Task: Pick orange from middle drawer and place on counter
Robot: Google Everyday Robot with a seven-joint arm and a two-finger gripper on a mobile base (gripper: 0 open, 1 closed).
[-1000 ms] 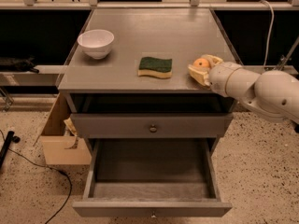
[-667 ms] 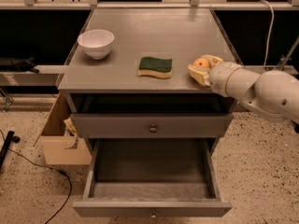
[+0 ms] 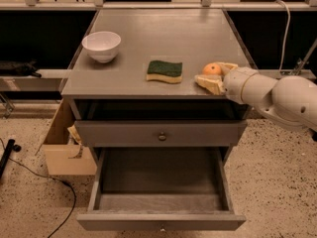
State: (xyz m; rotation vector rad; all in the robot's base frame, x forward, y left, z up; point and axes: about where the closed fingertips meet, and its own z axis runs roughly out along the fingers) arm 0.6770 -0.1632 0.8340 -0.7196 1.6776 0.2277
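Grey counter (image 3: 163, 33): gripper (image 3: 213, 75) fingers are open beside the orange (image 3: 211, 68), half hiding it; open middle drawer (image 3: 124, 221) below them shows bare floor.

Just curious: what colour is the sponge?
The sponge is green on top, yellow underneath, camera view; the gripper is beside it, at the orange.

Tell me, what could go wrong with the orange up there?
1. The orange is at the gripper, very near the counter's front right edge. A small bump might roll it off, perhaps into the open middle drawer below or onto the floor.
2. The sponge lies close by, so the arm might knock it if it swings left.
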